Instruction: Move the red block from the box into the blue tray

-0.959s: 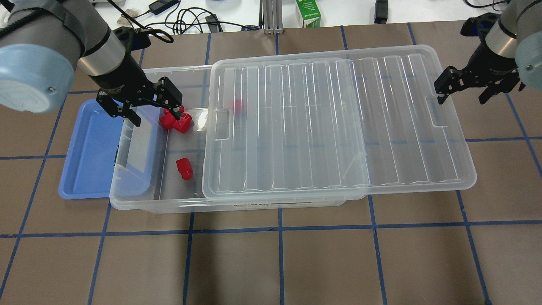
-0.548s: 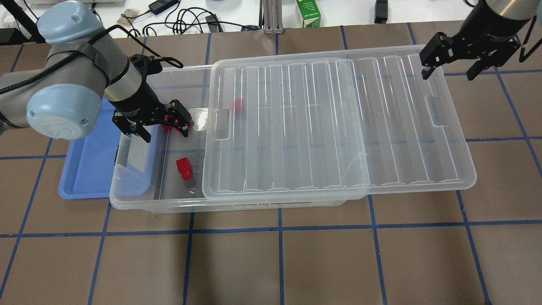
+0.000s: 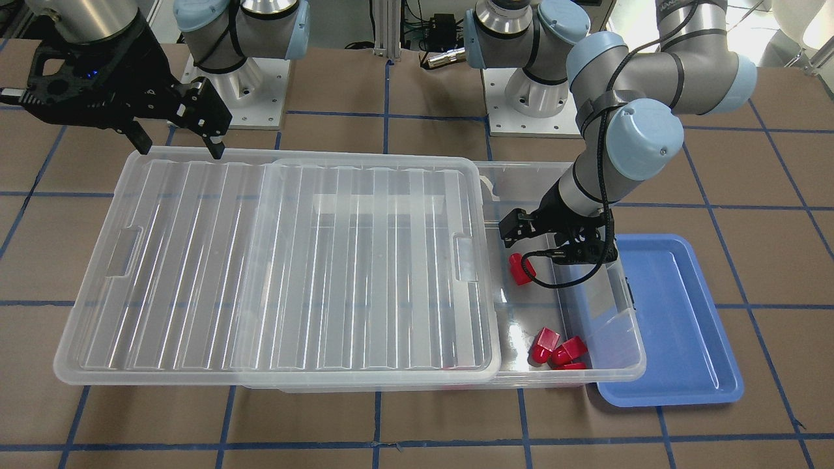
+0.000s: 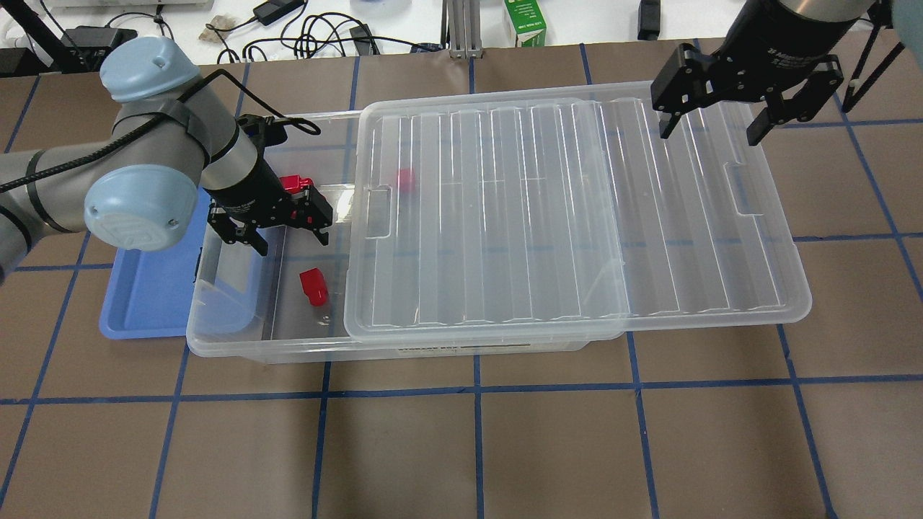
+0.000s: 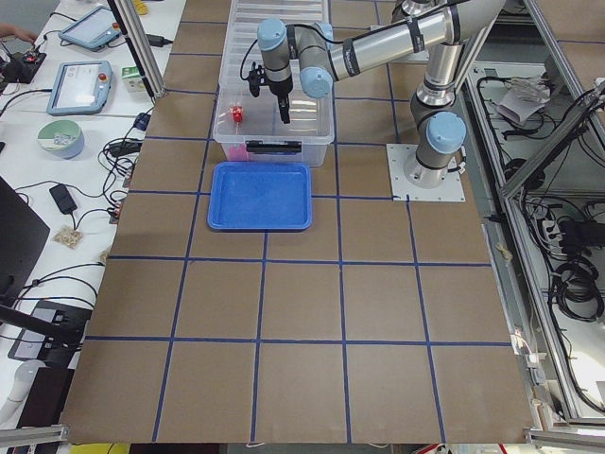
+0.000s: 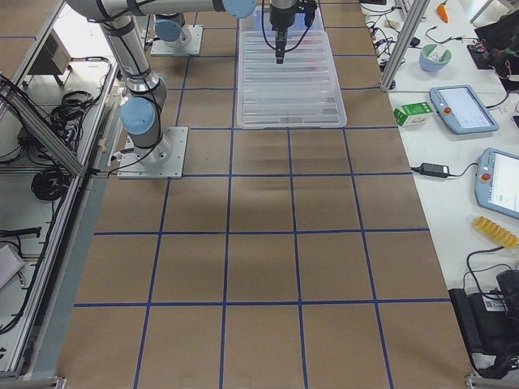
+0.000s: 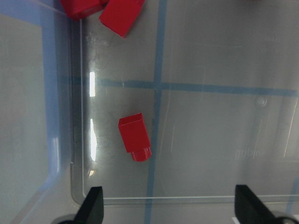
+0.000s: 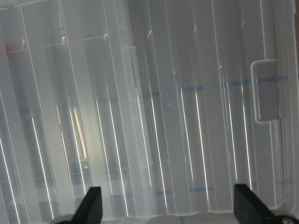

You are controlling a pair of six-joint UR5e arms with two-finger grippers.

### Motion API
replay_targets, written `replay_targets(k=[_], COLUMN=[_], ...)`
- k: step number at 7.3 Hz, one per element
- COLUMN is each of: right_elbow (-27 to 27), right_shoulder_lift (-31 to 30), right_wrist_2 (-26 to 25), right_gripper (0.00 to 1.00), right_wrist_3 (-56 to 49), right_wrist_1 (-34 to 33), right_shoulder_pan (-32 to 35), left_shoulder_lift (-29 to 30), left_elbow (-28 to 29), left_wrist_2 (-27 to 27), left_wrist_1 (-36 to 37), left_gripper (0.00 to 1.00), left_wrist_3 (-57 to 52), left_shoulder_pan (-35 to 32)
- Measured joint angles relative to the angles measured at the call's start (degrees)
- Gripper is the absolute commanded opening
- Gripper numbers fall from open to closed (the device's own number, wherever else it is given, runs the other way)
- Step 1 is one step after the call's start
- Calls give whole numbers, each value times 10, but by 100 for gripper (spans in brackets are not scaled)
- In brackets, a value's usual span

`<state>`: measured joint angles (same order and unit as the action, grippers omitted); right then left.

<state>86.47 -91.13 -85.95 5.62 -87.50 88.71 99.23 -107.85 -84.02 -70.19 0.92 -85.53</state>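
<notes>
A clear box (image 4: 288, 352) has its ribbed lid (image 4: 541, 216) slid to the right, so its left end is uncovered. One red block (image 4: 312, 285) lies alone on the box floor and shows in the left wrist view (image 7: 135, 138) and the front view (image 3: 521, 268). More red blocks (image 3: 557, 352) lie clustered by the far wall. Another red block (image 4: 406, 179) shows through the lid. My left gripper (image 4: 288, 232) hangs open and empty inside the uncovered end, just beyond the lone block. The blue tray (image 4: 148, 288) is empty, its edge overlapped by the box's left end. My right gripper (image 4: 714, 124) is open and empty above the lid's far right corner.
A green carton (image 4: 524, 21) and cables (image 4: 317, 32) lie beyond the table's far edge. The two arm bases (image 3: 521, 98) stand on the near side of the box. Tablets (image 5: 83, 87) lie on the side bench.
My left gripper moved away from the clustered red blocks toward the lone block, still open and empty. My right gripper moved from beside the lid's right edge to over its far right corner.
</notes>
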Motion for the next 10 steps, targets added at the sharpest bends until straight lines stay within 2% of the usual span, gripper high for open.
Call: replay_targets(k=[3,7,8,9,10], right_elbow=[2,3,3,3,3], right_shoulder_lift=[-3,-3,-2,-1,-1], right_wrist_2=[0,0,-1,-3,-5], right_gripper=[100,100,100,100,100], right_wrist_3=[9,3,2,1,1], right_wrist_1=[-4,-4,-4,-4,-4], right_shoulder_pan=[7,8,8,8,8], left_shoulder_lift=[26,61,69,79,89], left_elbow=[-39,-45,-45,-46,-47], left_wrist_2=[-10,-34,-35,-35,-36], left_wrist_1=[52,77,91,101,105], left_gripper=[100,100,94,94,87], left_wrist_3=[48,61,63,70,82], left_shoulder_pan=[0,-1,-2,-2,-2])
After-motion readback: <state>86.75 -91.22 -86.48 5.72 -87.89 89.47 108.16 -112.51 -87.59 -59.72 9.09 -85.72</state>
